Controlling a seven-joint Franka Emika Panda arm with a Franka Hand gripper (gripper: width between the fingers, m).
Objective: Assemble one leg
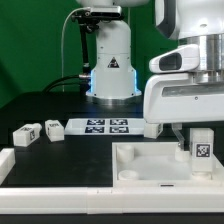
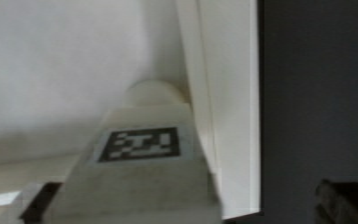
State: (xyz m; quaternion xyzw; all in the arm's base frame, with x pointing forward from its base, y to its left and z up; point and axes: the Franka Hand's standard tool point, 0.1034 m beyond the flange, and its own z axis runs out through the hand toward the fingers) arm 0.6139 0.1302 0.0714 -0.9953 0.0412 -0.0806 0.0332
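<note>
The leg (image 1: 200, 150) stands upright at the near corner of the white tabletop (image 1: 140, 172), on the exterior view's right, with its tag facing the camera. It's probably there because that corner is where it mounts. In the wrist view the gripper (image 2: 194, 205) looks straight down the leg (image 2: 144, 140), which sits hard against the tabletop's raised wall (image 2: 229, 90). The fingers are spread wide: one fingertip (image 2: 43, 200) is close by the leg's side, the other (image 2: 345, 200) is out past the wall over dark table, so nothing is clamped. My read is that the jaws are above the rim, so closing from here would likely grip the leg alone. I can't tell whether the leg is seated or threaded in, since its base is hidden in both views. Two spare legs (image 1: 22, 135) (image 1: 52, 128) lie close together on the exterior view's left, out of the work zone, and the marker board (image 1: 105, 126) lies behind the tabletop. I'd call the step mid-way: the leg is placed but not confirmed fastened.
</note>
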